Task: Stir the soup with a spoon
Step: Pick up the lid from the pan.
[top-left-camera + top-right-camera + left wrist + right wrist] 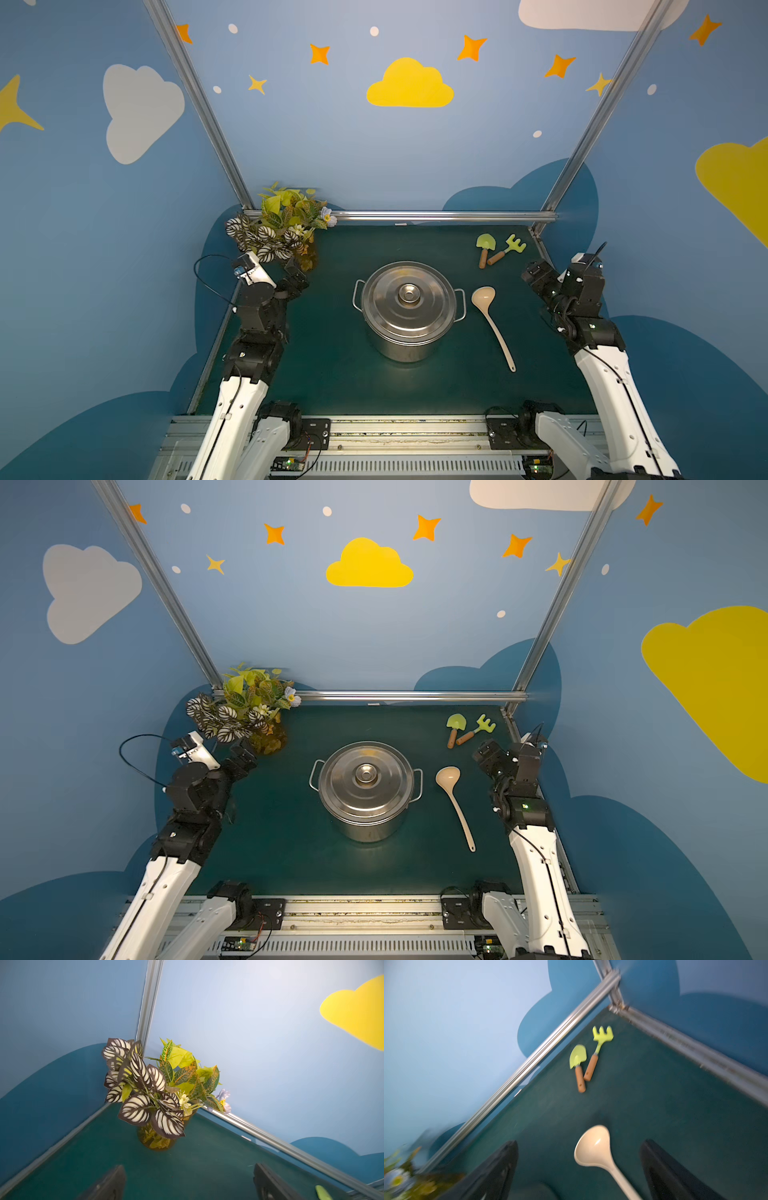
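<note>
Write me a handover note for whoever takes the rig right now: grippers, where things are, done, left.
Grippers: the left gripper is open and empty, beside the plant. The right gripper is open and empty at the table's right edge, and its wrist view shows the spoon's bowl.
Things: the spoon lies flat on the table, right of the pot, untouched. The lid is on the pot, so the soup is hidden. The shovel and rake lie in the far right corner.
Done: nothing yet.
Left: take off the lid, grasp the spoon, stir.
</note>
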You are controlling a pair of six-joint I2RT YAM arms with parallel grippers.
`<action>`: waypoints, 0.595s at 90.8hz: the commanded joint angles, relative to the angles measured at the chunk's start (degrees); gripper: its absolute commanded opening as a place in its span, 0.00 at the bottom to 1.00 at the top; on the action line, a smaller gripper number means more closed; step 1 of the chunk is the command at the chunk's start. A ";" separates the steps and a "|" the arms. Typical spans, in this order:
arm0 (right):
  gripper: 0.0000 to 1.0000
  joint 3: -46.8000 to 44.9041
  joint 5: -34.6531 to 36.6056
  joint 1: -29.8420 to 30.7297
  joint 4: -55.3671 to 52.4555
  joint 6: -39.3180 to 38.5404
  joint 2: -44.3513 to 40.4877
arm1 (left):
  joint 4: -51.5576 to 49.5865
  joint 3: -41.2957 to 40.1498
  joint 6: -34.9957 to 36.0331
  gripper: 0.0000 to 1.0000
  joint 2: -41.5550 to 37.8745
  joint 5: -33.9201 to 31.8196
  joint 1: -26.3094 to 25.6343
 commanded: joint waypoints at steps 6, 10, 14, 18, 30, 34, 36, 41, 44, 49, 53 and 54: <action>0.94 3.80 -5.15 6.03 -12.45 2.89 -2.61 | -23.80 10.49 -6.43 1.00 3.67 9.99 -5.61; 0.93 5.86 -3.35 8.08 -16.45 1.46 -2.06 | -26.44 13.29 -6.34 1.00 4.99 10.03 -8.67; 0.92 7.49 -1.81 10.15 -19.76 0.08 -1.42 | -28.79 16.01 -5.99 1.00 6.68 9.75 -11.72; 0.91 8.98 0.05 12.07 -22.29 -1.13 -1.02 | -31.34 18.91 -5.47 1.00 8.82 9.28 -14.63; 0.90 12.52 5.26 16.67 -28.24 -3.59 0.36 | -38.37 30.49 -2.81 1.00 18.41 5.87 -26.44; 0.90 13.34 6.15 17.62 -29.54 -4.40 0.97 | -40.91 34.40 -1.67 1.00 22.38 5.05 -29.67; 0.90 13.64 6.54 17.88 -30.06 -4.71 1.23 | -41.91 36.70 -1.22 1.00 23.77 4.76 -31.03; 0.91 14.08 7.02 18.12 -30.92 -5.41 1.77 | -45.03 41.71 0.69 1.00 29.71 4.49 -33.85; 0.91 14.14 7.28 18.13 -31.28 -5.71 1.97 | -46.92 45.19 2.29 1.00 33.18 4.77 -35.70; 0.92 13.95 7.56 18.14 -31.45 -6.14 2.14 | -49.91 50.58 4.80 1.00 38.42 6.04 -37.77; 0.92 13.68 7.70 18.11 -31.40 -6.72 2.04 | -52.73 54.16 5.89 1.00 42.37 5.19 -39.13; 0.92 13.61 7.77 18.12 -31.39 -6.84 2.03 | -53.14 54.72 6.07 1.00 42.94 5.02 -39.35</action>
